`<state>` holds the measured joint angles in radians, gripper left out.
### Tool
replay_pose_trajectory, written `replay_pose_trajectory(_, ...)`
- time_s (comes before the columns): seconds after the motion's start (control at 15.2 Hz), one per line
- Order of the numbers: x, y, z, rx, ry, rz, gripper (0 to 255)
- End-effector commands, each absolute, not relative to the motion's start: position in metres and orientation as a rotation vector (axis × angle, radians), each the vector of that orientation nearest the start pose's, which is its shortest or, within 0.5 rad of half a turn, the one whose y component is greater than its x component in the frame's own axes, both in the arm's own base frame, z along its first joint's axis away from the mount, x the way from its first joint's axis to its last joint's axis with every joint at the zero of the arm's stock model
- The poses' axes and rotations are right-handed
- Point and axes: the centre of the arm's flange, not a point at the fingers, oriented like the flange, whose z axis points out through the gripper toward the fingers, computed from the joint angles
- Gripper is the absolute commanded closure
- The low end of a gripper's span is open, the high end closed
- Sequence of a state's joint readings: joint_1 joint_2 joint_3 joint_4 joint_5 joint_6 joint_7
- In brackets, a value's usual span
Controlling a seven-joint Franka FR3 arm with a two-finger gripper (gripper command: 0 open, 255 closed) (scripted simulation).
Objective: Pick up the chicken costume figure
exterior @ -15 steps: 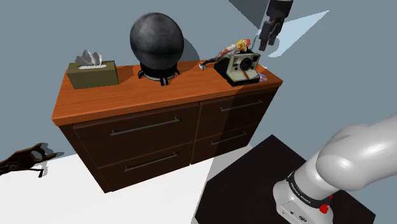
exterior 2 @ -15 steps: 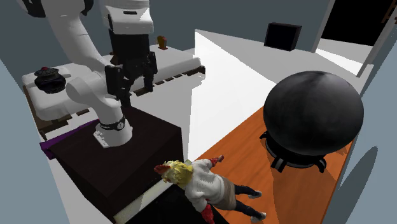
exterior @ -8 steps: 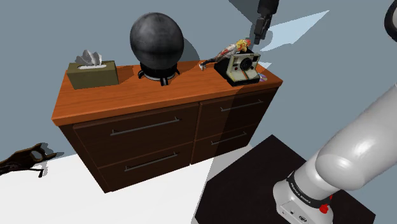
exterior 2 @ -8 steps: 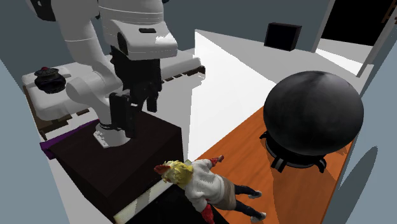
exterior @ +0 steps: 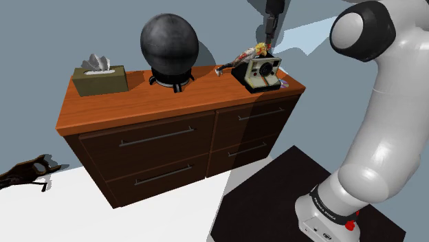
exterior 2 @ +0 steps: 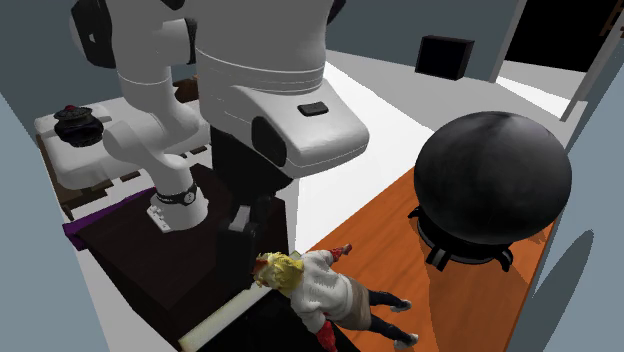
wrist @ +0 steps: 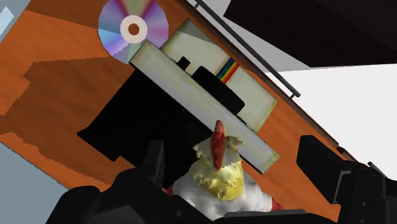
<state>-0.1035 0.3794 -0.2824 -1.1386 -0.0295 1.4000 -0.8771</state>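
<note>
Jaws spread apart either side of the chicken figure (wrist: pixel 219 178), which leans on a camera (exterior: pixel 262 72); tissues (exterior: pixel 96 63) poke from their box (exterior: pixel 103 82).

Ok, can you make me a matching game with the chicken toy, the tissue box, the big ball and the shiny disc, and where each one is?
Things:
1. chicken toy
2. tissue box
3. ball
4. disc

Places:
A. on a little black stand
B. flat on the dresser, beside the camera
C. head resting on the camera
D. at the dresser's end, on the shoulder view's left

Pairs: 1-C, 2-D, 3-A, 4-B.
</note>
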Motion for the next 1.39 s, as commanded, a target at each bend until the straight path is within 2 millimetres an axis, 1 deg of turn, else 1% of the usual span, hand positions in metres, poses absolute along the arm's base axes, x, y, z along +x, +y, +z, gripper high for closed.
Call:
replay_pose_trajectory(0.0, 0.615, -0.213, 0.581, -3.074, -0.806, 0.263, 0)
replay_pose_trajectory(0.33, 0.615, -0.213, 0.555, -3.074, -0.806, 0.263, 0)
replay_pose_trajectory(0.4, 0.615, -0.213, 0.552, -3.074, -0.806, 0.263, 0)
replay_pose_trajectory(0.53, 0.615, -0.213, 0.552, -3.074, -0.806, 0.263, 0)
replay_pose_trajectory(0.59, 0.616, -0.213, 0.551, -3.074, -0.806, 0.263, 255)
replay_pose_trajectory(1.19, 0.615, -0.213, 0.552, -3.074, -0.806, 0.263, 255)
replay_pose_trajectory(1.32, 0.615, -0.213, 0.562, -3.074, -0.806, 0.263, 255)
